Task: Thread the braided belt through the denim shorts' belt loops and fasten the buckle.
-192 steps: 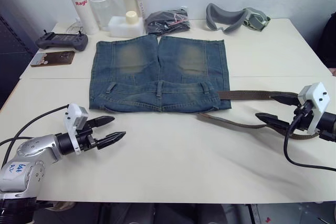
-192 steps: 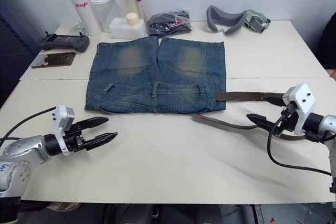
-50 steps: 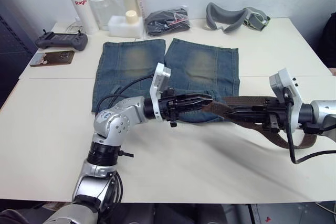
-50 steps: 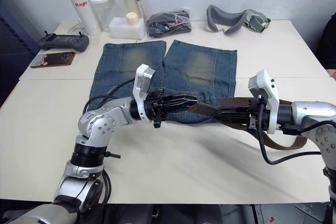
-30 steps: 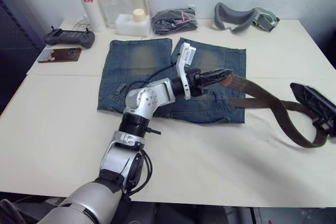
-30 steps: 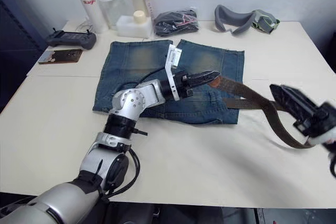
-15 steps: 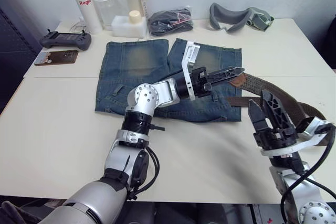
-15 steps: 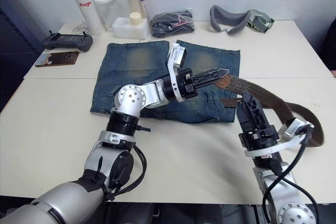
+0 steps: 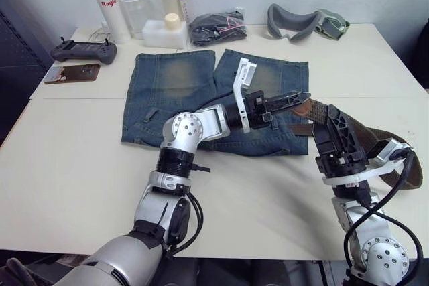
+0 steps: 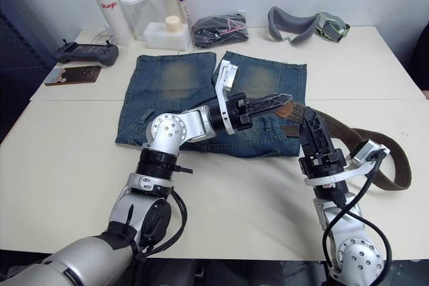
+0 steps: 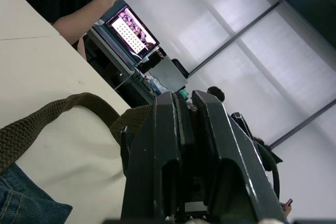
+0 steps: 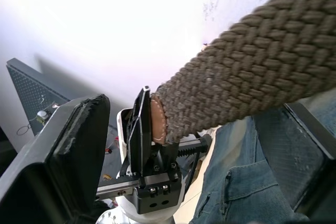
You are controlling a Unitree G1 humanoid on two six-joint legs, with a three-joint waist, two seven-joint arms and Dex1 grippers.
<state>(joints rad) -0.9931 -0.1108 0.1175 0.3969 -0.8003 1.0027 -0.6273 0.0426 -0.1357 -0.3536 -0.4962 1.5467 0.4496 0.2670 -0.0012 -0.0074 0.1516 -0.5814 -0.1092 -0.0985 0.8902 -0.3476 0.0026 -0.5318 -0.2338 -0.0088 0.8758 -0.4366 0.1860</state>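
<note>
The denim shorts (image 9: 175, 85) lie flat on the table, waistband toward me, with a belt loop (image 9: 152, 114) on the left side. My left gripper (image 9: 300, 99) reaches over the shorts and is shut on the tan tip (image 9: 315, 108) of the braided belt (image 10: 365, 140). The belt trails right and curls back in a loop near the table's right edge. My right gripper (image 9: 334, 120) points upward just behind the tip. Its fingers (image 12: 73, 150) stand apart on either side of the braided belt (image 12: 252, 77), not pressing it. I cannot make out the buckle.
Along the back edge stand three bottles (image 9: 100, 3), a white container (image 9: 161, 31), a black fabric bundle (image 9: 214, 26) and a grey goggle strap (image 9: 305, 21). A controller (image 9: 82, 50) and a brown flat item (image 9: 70, 73) lie at the back left. A person's arm (image 11: 89, 3) shows beyond the table.
My right gripper has swung in from the right and risen until its fingers straddle the belt beside the left gripper. The left gripper closed on the tip and rose.
</note>
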